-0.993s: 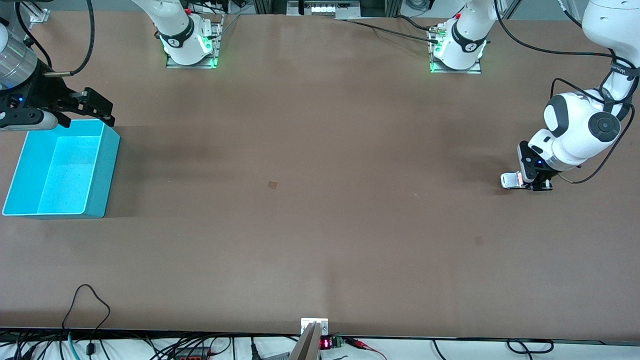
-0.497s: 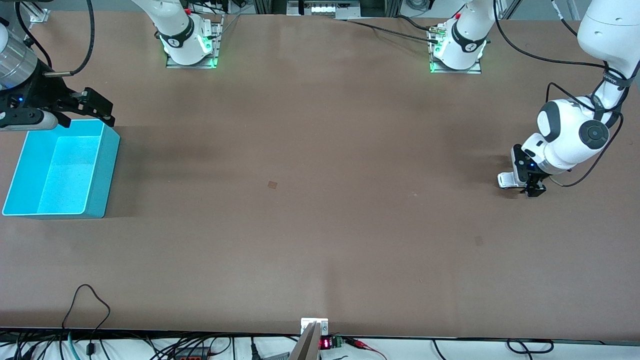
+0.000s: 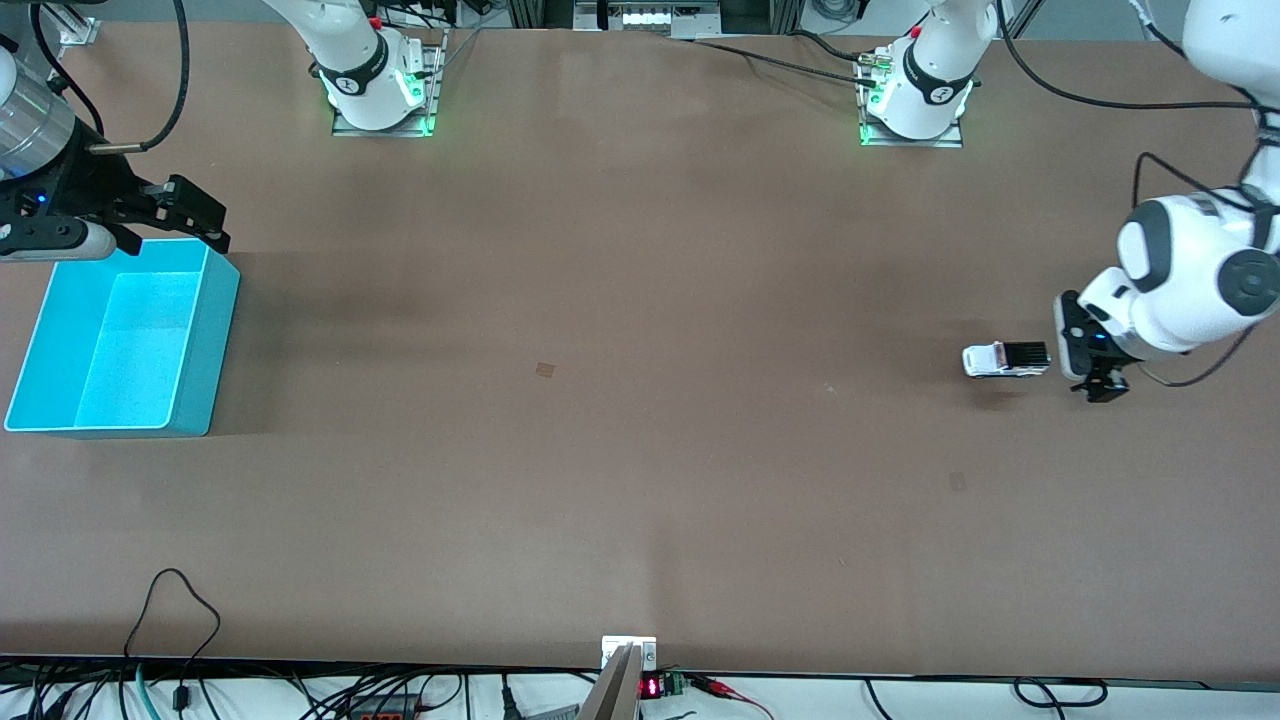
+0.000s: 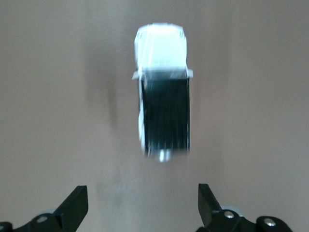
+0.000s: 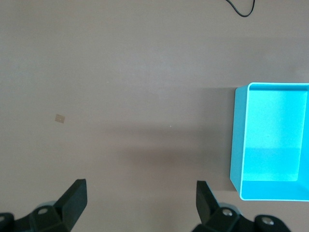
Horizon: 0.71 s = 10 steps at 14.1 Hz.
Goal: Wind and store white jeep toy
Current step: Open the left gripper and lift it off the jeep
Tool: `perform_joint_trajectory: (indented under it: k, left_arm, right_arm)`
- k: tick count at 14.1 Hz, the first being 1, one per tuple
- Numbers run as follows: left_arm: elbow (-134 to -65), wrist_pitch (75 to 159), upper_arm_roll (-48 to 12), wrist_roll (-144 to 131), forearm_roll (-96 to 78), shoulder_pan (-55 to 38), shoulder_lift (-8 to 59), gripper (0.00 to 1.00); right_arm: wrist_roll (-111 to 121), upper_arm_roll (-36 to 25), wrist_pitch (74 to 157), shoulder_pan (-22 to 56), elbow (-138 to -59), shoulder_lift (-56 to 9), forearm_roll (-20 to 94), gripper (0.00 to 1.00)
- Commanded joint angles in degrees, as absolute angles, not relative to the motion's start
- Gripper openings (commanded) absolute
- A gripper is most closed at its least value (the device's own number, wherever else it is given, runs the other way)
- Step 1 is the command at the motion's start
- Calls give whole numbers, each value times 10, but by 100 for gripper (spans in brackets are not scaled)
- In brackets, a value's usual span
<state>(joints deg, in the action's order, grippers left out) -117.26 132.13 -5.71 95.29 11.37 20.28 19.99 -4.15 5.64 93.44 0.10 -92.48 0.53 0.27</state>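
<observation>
The white jeep toy [image 3: 1005, 360], with its black roof panel, rolls alone on the brown table toward the left arm's end. In the left wrist view the toy [image 4: 163, 108] lies on the table ahead of the fingers and apart from them. My left gripper [image 3: 1098, 380] is open and empty, low beside the toy's rear; it also shows in the left wrist view [image 4: 142, 209]. My right gripper [image 3: 205, 215] is open and empty and waits over the edge of the blue bin [image 3: 215, 340]; it also shows in the right wrist view [image 5: 140, 203].
The open blue bin [image 5: 235, 140] stands empty at the right arm's end of the table. A small brown mark [image 3: 545, 369] lies on the table near its middle. Cables run along the table edge nearest the front camera.
My left gripper held the toy, pushed it toward the right arm's end, then let go and drew back. The toy now rolls free and has shifted toward the right arm's end. The right arm has not moved.
</observation>
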Motion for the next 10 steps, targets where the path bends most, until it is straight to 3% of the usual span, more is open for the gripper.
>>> perform_joint_trajectory:
  k: [1, 6, 10]
  left_arm:
    - [-1085, 1187, -82, 894, 127, 206, 200, 100]
    - [-994, 1049, -135, 688, 127, 203, 202, 100]
    - [-949, 995, -187, 533, 125, 204, 200, 100]
  right_arm:
    - [-34, 55, 936, 3, -929, 13, 0, 100]
    - [-34, 55, 935, 3, -929, 13, 0, 100]
    - [-34, 55, 935, 3, -929, 13, -1, 100]
